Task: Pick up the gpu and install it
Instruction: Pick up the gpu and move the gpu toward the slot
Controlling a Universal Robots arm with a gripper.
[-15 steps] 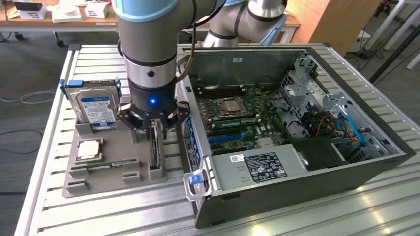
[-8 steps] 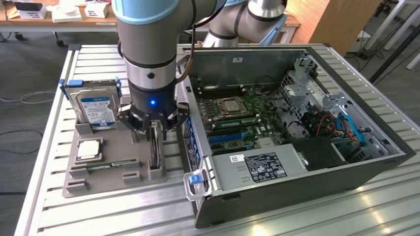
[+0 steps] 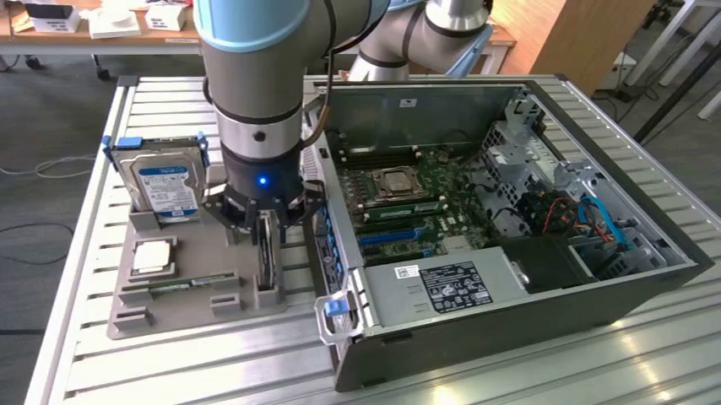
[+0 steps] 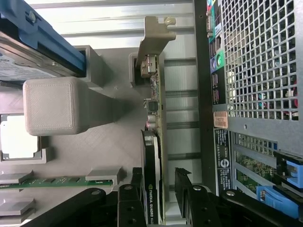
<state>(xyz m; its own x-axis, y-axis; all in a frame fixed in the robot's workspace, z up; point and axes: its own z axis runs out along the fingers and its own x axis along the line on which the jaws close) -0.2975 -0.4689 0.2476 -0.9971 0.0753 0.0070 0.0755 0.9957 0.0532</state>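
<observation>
The gripper (image 3: 266, 228) straddles the gpu (image 4: 150, 161) — fingers (image 4: 182, 187) apart, not clamped. The gpu stands on edge in the tray (image 3: 181, 325) slot beneath.

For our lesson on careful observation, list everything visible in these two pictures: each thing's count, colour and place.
gpu: one, dark, silvery bracket, on edge in the holder
hard drive: one, silver in blue frame, upright in holder
processor: one, silvery, flat in holder
memory stick: one, green, flat in holder
holder: one, grey, on the table
computer case: one, dark, open, exterior view's right
table: one, silvery, under everything
arm: one, grey and blue, above holder
gripper: one, black, open, straddling the gpu
</observation>
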